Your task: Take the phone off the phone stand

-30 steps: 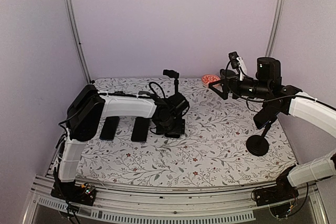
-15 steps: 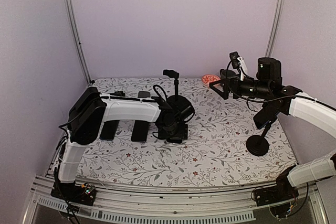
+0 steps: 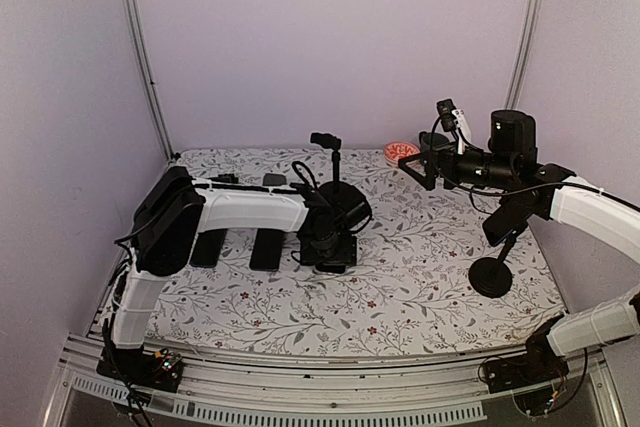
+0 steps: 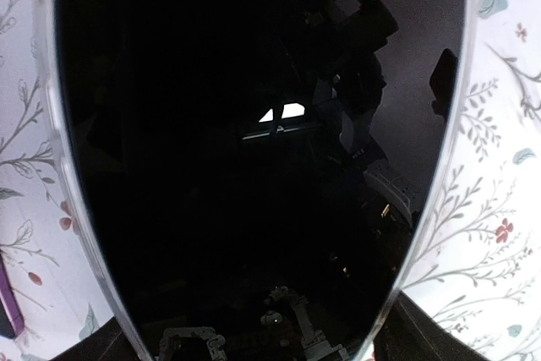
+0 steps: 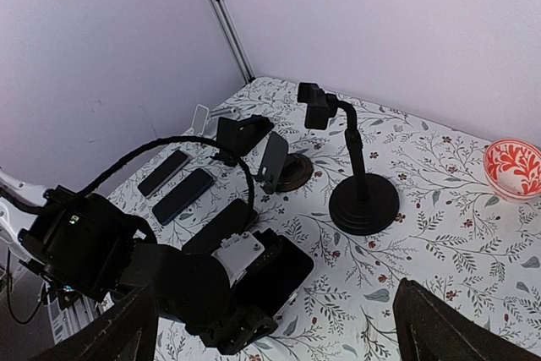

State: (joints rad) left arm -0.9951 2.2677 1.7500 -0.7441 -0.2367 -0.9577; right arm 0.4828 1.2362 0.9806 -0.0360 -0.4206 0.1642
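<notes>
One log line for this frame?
left gripper: gripping phone, low at table | right gripper: open, raised | gooseneck stand: clamp empty

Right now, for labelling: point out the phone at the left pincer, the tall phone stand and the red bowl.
phone (image 4: 254, 124): left wrist view, screen centre.
tall phone stand (image 5: 363, 205): right wrist view, round base.
red bowl (image 5: 513, 166): right wrist view, patterned inside.

- A phone (image 4: 211, 124) fills the view, its glossy black screen holding dim reflections.
- Floral-print tabletop (image 4: 503, 209) shows along both sides.
- Dark end effector fingers (image 4: 431, 342) flank its lower edges.
</notes>
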